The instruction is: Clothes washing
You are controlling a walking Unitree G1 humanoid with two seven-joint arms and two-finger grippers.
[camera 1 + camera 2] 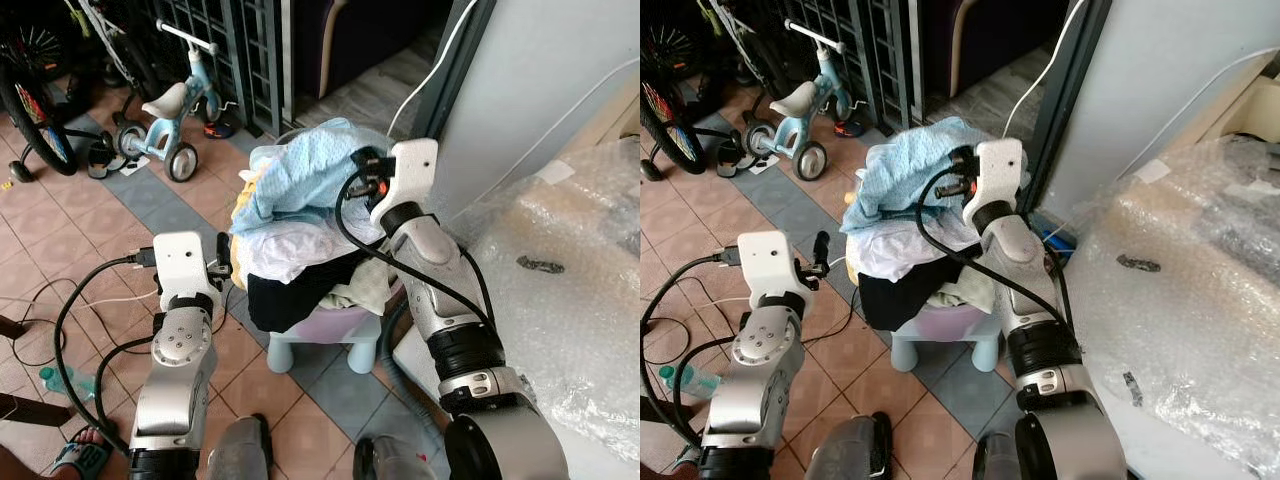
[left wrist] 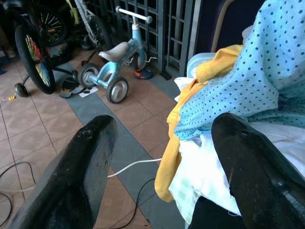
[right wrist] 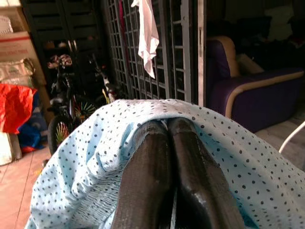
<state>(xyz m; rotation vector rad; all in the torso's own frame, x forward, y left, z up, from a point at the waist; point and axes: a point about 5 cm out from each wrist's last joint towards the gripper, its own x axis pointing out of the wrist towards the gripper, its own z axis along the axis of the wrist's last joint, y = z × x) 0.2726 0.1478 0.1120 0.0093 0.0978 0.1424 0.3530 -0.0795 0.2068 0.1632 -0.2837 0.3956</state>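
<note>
A heap of clothes [image 1: 300, 250] lies on a small pale blue plastic stool [image 1: 330, 340]. On top is a light blue dotted cloth [image 1: 300, 170], with white, yellow and black garments below it. My right gripper [image 3: 168, 128] is at the top of the heap, its fingers shut together with the dotted cloth [image 3: 95, 167] gathered around their tips. My left gripper [image 2: 164, 126] hangs open beside the heap's left side, nothing between its fingers. Just ahead of it are a yellow garment [image 2: 176, 138] and a white one [image 2: 200, 176].
A child's tricycle [image 1: 175, 115] and a bicycle wheel [image 1: 35, 120] stand to the left, before a metal gate [image 1: 240, 50]. Cables [image 1: 80, 300] cross the tiled floor. A bubble-wrapped bulk [image 1: 570, 270] fills the right. A person's sandalled foot [image 1: 80, 455] is at the lower left.
</note>
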